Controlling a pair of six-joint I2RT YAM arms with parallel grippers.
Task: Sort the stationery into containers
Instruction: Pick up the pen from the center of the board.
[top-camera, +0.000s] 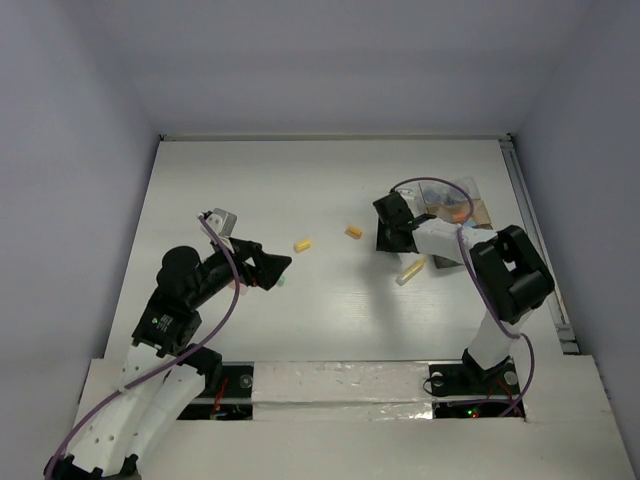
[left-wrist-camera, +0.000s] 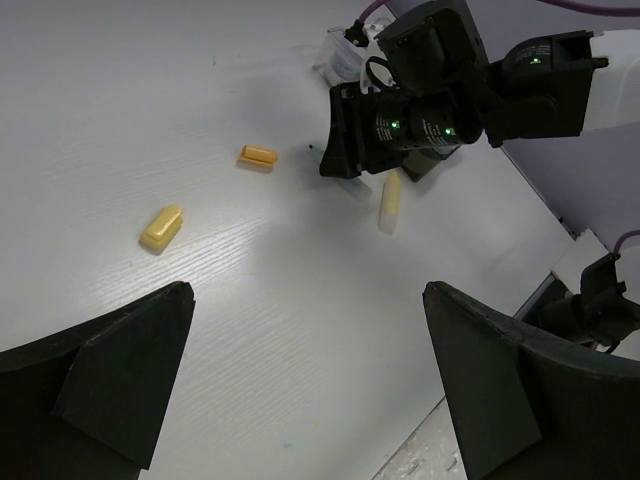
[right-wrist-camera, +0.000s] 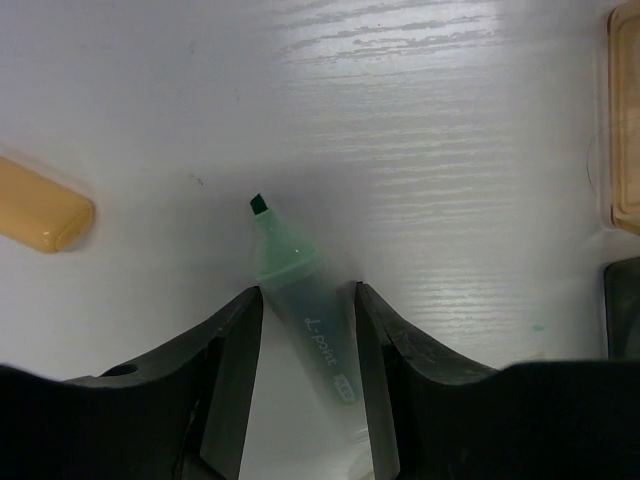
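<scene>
My right gripper (right-wrist-camera: 307, 300) is low on the table with its jaws open, straddling a grey-green pen (right-wrist-camera: 296, 278) that lies slanted between the fingers with its dark tip pointing away. From above, this gripper (top-camera: 385, 240) sits just left of the containers (top-camera: 455, 205), tan boxes with clear parts holding orange items. A pale yellow pen (top-camera: 410, 271) lies beside it. A yellow piece (top-camera: 302, 244) and an orange piece (top-camera: 353, 232) lie mid-table. My left gripper (top-camera: 280, 265) is open and empty, raised over bare table (left-wrist-camera: 308, 340).
A small grey camera mount sits on my left arm. Tiny green (top-camera: 283, 283) and pink (top-camera: 240, 285) pieces lie by the left gripper. A tan container edge (right-wrist-camera: 625, 120) shows at the right of the right wrist view. The table's back wall is far.
</scene>
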